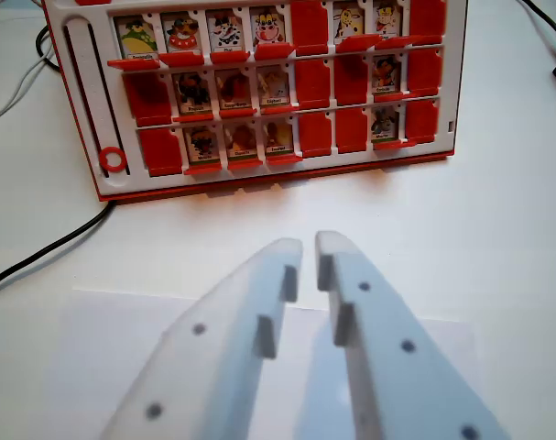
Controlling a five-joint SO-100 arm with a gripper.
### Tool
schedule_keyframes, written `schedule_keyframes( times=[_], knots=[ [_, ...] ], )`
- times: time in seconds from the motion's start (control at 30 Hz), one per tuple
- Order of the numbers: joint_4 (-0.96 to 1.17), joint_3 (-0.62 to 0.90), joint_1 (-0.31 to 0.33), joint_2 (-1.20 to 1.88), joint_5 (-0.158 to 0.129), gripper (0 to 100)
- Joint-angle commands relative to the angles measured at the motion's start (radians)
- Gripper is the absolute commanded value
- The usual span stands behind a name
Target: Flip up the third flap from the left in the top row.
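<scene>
Wrist view only, so one pass. I'm hovering over the white table [497, 229], well short of the red game board [259, 92] — approach step, no contact w/ anything yet. My pincer [310, 246] is sitting nearly closed, just a thin slit showing between the tips, nothing held in it.

Using the board as landmark: its top row is running along the board's upper edge in the frame, partly cropped. Counting from the board's left side, I'm reading picture cards in slots 1–4, so the third flap [225, 27] looks like the black-and-white card, just beside the fourth. Whether it's already up or lying flat I can't say for sure — angle's too odd. Some slots further right on the board are showing plain red.

Next move, imo: I'm needing to travel fwd and up toward the board's top-left area, lining one tip under that flap's lower edge — then a small lift. Neighbours are tight, so risk is nudging slot 2 or 4. Black cable [49, 247] is trailing off the board's left corner, clear of my path.
</scene>
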Motion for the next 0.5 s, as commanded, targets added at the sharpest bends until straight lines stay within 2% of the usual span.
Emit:
schedule_keyframes(
  times=[0.0, 0.1, 0.23, 0.33, 0.47],
  knots=[
    [-0.084, 0.002, 0.009, -0.017, -0.005, 1],
    [-0.164, -0.023, 0.018, -0.124, -0.011, 1],
    [-0.302, -0.153, 0.012, -0.403, 0.014, 1],
    [-0.38, -0.245, -0.005, -0.584, 0.021, 1],
    [-0.511, -0.261, -0.015, -0.727, 0.002, 1]
  ],
)
